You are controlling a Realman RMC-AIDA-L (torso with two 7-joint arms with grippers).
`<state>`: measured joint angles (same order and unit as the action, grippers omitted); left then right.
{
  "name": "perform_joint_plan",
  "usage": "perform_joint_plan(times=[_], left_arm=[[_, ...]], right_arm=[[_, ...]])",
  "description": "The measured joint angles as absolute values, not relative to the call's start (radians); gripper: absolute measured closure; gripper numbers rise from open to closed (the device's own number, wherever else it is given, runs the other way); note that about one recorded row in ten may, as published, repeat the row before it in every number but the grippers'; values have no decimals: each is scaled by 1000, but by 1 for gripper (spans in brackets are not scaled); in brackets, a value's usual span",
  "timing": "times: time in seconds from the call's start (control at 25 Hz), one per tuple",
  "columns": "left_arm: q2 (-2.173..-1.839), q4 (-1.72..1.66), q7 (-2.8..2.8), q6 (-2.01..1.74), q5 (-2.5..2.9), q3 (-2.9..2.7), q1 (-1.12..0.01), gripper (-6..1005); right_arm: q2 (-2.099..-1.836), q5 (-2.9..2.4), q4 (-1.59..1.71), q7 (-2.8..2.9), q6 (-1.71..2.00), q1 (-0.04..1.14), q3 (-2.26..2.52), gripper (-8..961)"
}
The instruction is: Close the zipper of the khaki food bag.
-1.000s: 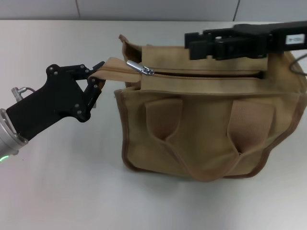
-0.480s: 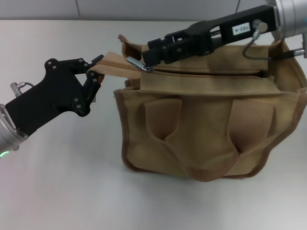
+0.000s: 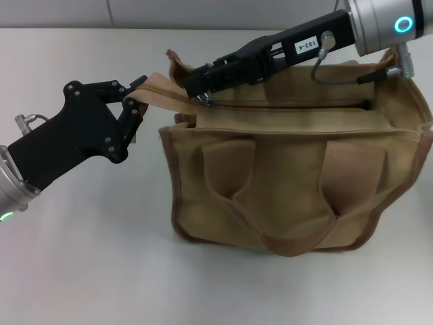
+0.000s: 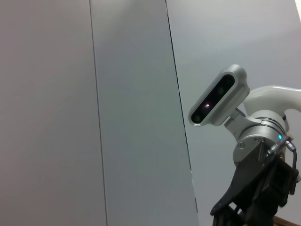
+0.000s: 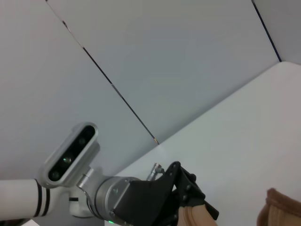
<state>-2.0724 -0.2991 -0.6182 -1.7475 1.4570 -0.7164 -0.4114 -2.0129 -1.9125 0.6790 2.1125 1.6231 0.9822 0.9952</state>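
White label [image 3: 306, 45] on right arm's black forearm link, head view: printed digits, seen rotated, read roughly "103-4"; first characters uncertain. No other readable text, brand or sign in head view. Left wrist view: none legible. Right wrist view: none legible.
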Motion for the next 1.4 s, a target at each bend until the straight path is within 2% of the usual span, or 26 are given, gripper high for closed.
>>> perform_joint_plan(times=[0.44,1.08,1.4], left_arm=[[-2072,-299,-618,-1754,1457,-716,-419,960],[-2072,-299,-618,-1748,1454,-709,-423,957],[-2071,-299,-623,-1751,1454,-709,-429,955]], right_arm=[[-2035,-1959,716,2147,1606,987,999,787],[-2040,-1951,838,2166,1647,924,987,955],[-2030,-1957,850,2268,1654,938,982,906]])
